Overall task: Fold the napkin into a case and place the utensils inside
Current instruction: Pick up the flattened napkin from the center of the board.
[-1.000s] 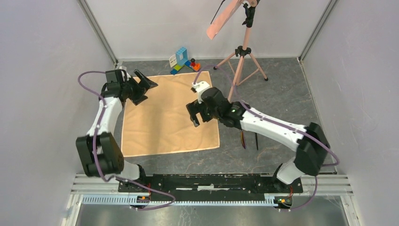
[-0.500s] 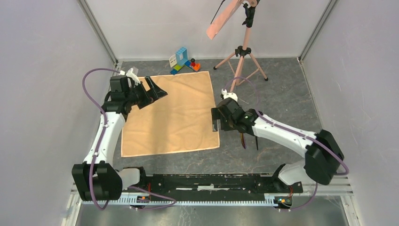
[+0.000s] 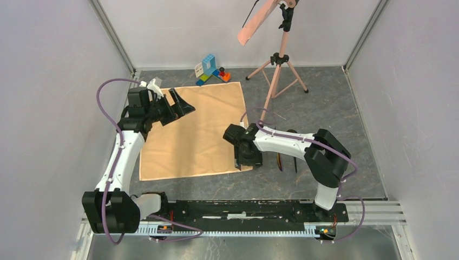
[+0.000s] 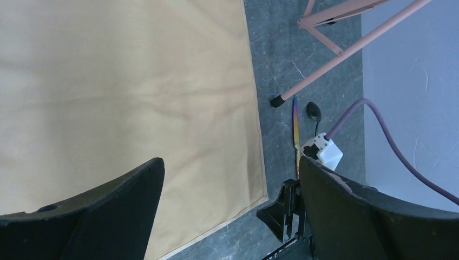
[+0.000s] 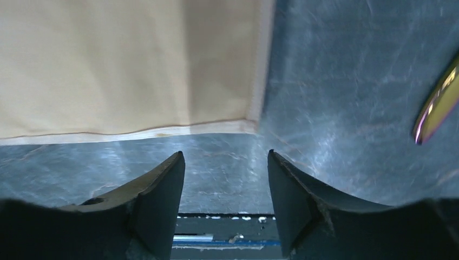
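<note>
Two utensils (image 4: pixel 296 127) lie parallel, long axes running near-to-far; left tool (image 4: pixel 230 162) and right tool (image 5: pixel 224 154) gape empty.

A dark grey, marbled table (image 3: pixel 335 114) carried everything. A large peach-tan napkin (image 3: pixel 195 130) lay spread flat on its left half, reaching toward the far edge. Just right of the napkin's near right corner, two slim utensils lay side by side: an iridescent purple-gold piece (image 4: pixel 296 132) and a thin black piece (image 4: pixel 313 110) with a round end. Coloured toy blocks (image 3: pixel 212 69) sat by the far edge, and a pink tripod (image 3: pixel 275 76) stood to their right.
</note>
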Robot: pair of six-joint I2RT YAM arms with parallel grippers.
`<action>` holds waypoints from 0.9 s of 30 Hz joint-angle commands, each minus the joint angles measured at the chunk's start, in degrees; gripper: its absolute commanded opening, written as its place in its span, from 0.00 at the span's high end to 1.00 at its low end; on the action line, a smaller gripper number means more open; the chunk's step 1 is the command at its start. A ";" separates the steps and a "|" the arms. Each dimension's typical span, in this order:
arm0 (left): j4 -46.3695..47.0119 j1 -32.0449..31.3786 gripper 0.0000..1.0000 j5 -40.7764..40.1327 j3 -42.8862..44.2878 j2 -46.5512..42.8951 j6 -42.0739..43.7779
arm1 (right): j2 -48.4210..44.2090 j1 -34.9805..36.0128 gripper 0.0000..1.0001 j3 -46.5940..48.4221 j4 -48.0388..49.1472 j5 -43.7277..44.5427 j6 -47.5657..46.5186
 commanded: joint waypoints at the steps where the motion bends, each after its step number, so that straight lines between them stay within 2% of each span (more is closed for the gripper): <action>1: 0.61 -0.18 0.00 0.80 0.32 -1.70 2.40 | 0.89 -0.44 0.37 -2.47 -5.94 -2.14 10.10; 17: 0.95 -0.20 0.00 2.03 0.31 -2.13 2.08 | 0.20 -0.62 0.42 0.90 -5.90 4.15 22.88; 27: 0.89 -0.14 0.00 1.92 0.32 -3.21 2.17 | 1.32 -2.45 0.46 -0.20 -7.99 3.22 27.59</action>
